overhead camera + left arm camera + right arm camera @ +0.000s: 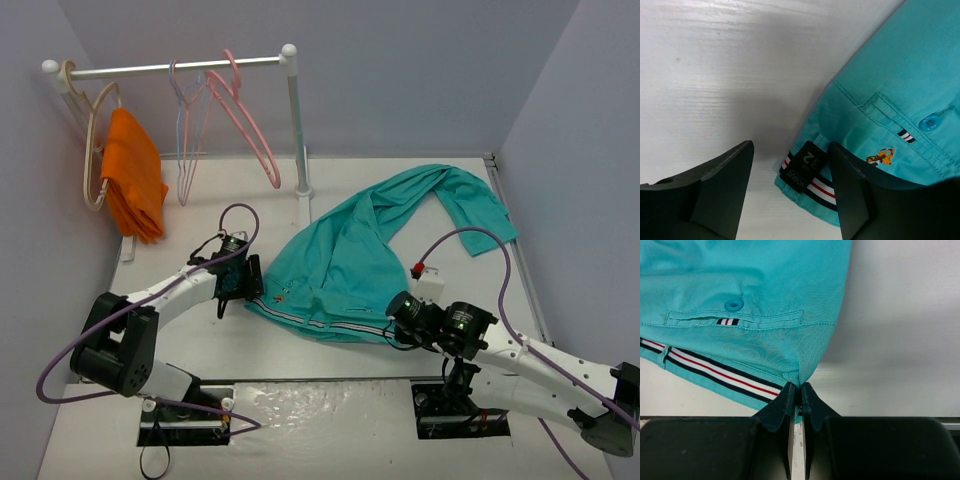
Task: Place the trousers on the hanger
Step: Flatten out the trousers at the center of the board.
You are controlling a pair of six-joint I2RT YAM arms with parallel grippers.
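The teal trousers (350, 260) lie spread on the white table, legs trailing toward the far right. Their striped waistband faces the arms. My right gripper (392, 320) is shut on the waistband's right corner, and the right wrist view shows the trousers (750, 280) pinched between the gripper's (796, 387) fingers. My left gripper (250, 288) is at the waistband's left corner. In the left wrist view its jaws (790, 147) stand apart around the black size label (805, 167) on the trousers (900, 75). The salmon-pink hanger (250, 120) hangs on the rail at the back.
A white rail (180, 68) on a post (298, 130) crosses the back left. It carries a thick beige hanger (93, 150) with an orange cloth (133, 185) and pale thin hangers (185, 130). Walls close in on the left, back and right.
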